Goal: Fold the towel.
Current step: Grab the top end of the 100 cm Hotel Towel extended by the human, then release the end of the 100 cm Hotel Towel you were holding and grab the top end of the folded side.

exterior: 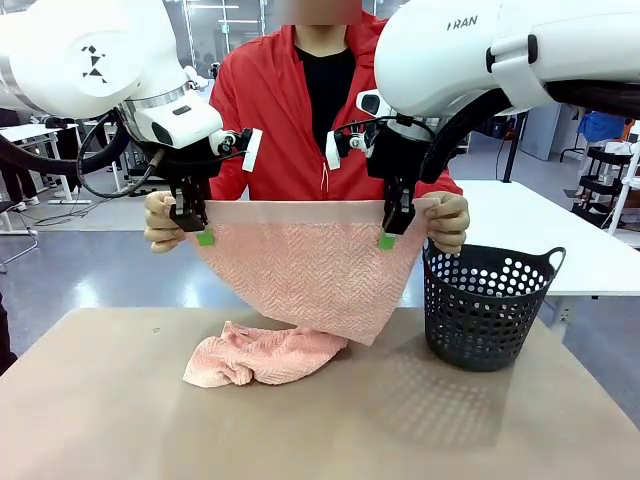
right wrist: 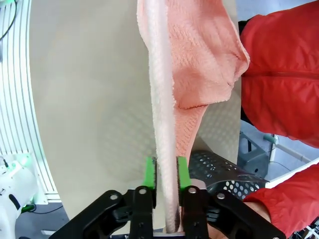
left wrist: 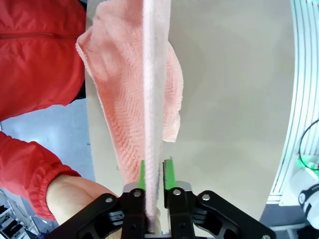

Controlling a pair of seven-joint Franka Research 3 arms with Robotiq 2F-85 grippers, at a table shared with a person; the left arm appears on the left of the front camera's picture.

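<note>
Towel (exterior: 310, 270) hangs spread above table (exterior: 120, 400), in front of person (exterior: 300, 110) at far side. Top edge held level: person's hand (exterior: 160, 222) on left corner, other hand (exterior: 450, 222) on right corner. Left gripper (exterior: 204, 237) just inside left corner, right gripper (exterior: 388, 238) just inside right corner, top edge running between jaws of each. Lower end of towel lies bunched on table, left of centre. Basket (exterior: 490, 310) on table at right, beside towel, under right-corner hand.

One towel (exterior: 310, 270), one basket (exterior: 485, 310), two end effectors (exterior: 204, 238) (exterior: 387, 241), two hands (exterior: 163, 222) (exterior: 447, 222), one table (exterior: 300, 430).
</note>
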